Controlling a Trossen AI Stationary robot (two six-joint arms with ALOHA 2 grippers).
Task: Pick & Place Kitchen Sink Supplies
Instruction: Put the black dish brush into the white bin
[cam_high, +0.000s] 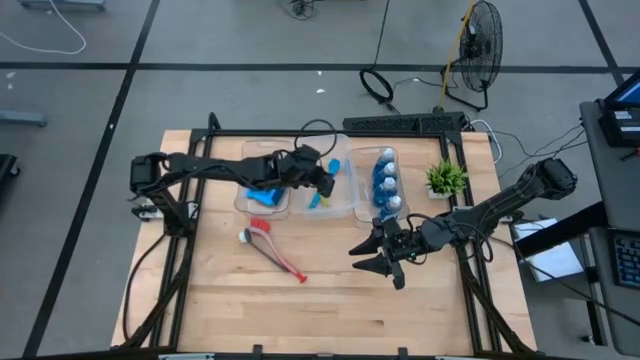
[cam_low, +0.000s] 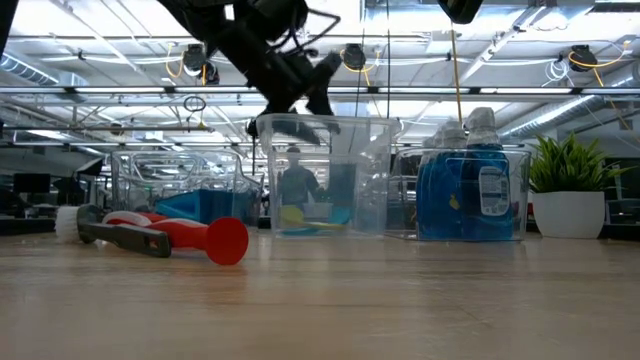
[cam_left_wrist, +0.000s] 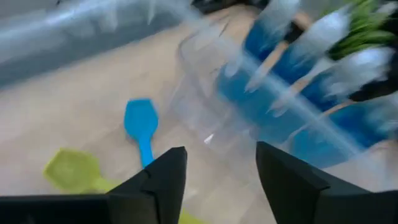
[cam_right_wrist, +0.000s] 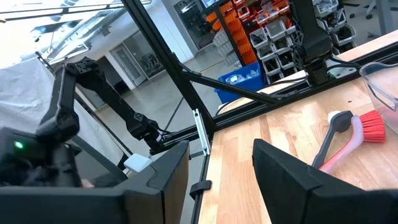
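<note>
Blue spatula (cam_left_wrist: 140, 124): lying in middle bin (cam_high: 340, 205), frame centre, beside yellow-green spatula (cam_left_wrist: 71, 169).
Left gripper (cam_high: 325, 180): jaws apart, empty, above it.
Right gripper (cam_high: 385, 262): parted, empty, lower right.
Red brush (cam_high: 272, 243): on table.
Risk: left fingers could clip the bin wall when lifting.

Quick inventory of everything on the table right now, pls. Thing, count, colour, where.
Red brush: 1, red bristles and handle, lying on bare table in front of the bins.
Spatulas in middle bin: 2, light blue and yellow-green, lying inside.
Bottles: count unclear, blue with white caps, upright in the right bin.
Sponges: count unclear, blue, in the left bin.
Clear bins: 3, clear, in a row at the back of the table.
Potted plant: 1, green in white pot, right of the bins.
Left gripper: open, empty, over the middle bin.
Right gripper: open, empty, over bare table in front of the right bin.
</note>
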